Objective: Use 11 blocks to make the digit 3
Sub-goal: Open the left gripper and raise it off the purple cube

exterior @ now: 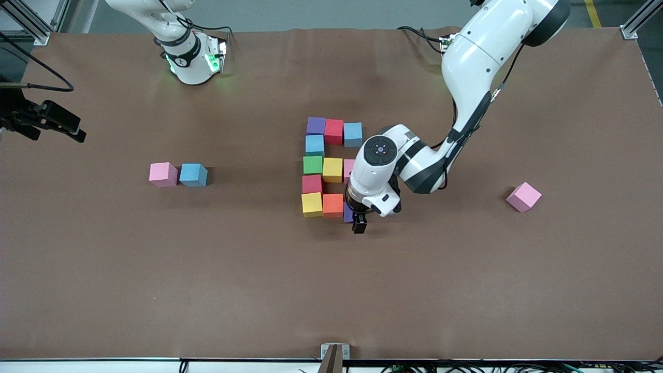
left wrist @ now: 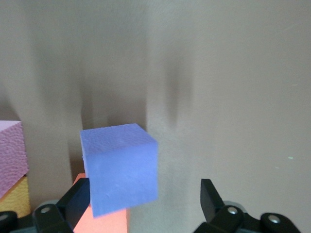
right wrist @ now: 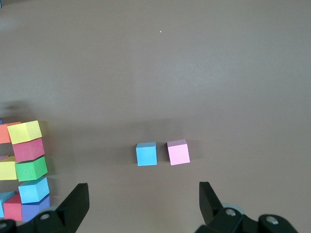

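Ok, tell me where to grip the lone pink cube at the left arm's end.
Come straight down on the pink cube and pinch two opposite side faces. It sits rotated on the table, so the gripper probably needs turning to match; nothing stands beside it.

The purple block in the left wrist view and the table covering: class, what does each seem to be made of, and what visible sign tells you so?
Purple block: probably foam, matte; its faces look finely pitted with no shine, and its edges are slightly soft.
Table covering: seemingly a brown matte sheet, perhaps paper or thin mat; it shows faint ripples along the edge by the robots' bases and no gloss.
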Available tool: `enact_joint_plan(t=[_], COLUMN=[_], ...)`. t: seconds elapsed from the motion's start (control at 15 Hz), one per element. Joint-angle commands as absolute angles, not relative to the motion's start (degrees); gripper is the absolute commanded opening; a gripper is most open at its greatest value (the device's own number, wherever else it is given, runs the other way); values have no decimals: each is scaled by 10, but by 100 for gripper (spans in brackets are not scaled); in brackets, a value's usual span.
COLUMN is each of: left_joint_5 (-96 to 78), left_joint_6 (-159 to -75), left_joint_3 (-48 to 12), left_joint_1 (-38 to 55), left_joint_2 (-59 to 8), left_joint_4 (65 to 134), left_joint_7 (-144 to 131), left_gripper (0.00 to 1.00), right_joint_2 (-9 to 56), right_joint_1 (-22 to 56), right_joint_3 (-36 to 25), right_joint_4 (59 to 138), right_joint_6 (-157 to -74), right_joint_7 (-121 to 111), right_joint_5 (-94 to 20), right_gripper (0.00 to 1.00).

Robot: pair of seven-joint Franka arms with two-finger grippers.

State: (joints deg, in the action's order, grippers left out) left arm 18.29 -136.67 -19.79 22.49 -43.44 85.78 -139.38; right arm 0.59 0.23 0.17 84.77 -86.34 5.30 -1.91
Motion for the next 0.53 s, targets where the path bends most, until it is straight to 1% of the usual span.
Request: enact_joint_plan(t=[0.0,0.2,0.47], left_joint_5=[191,191,183], left_joint_6=[-1321,-1282,-1198], left_joint_3=[-197,-196,-197], left_joint_1=[226,206,157], left_joint_2=[-385,-340,-287], left_joint_4=[858,858,859], left_joint_7=[-1387,-1331,-1126], left_gripper=[100,100,100], right_joint_2=[8,8,8], right_joint_1=[1,1,1], right_joint_3=[4,4,4], right_joint_4=[843,843,843], right_joint_6=[-862,-862,-862], right_joint_7=[50,50,50], right_joint_5=[-20,-20,-20], right_gripper=[100,100,100])
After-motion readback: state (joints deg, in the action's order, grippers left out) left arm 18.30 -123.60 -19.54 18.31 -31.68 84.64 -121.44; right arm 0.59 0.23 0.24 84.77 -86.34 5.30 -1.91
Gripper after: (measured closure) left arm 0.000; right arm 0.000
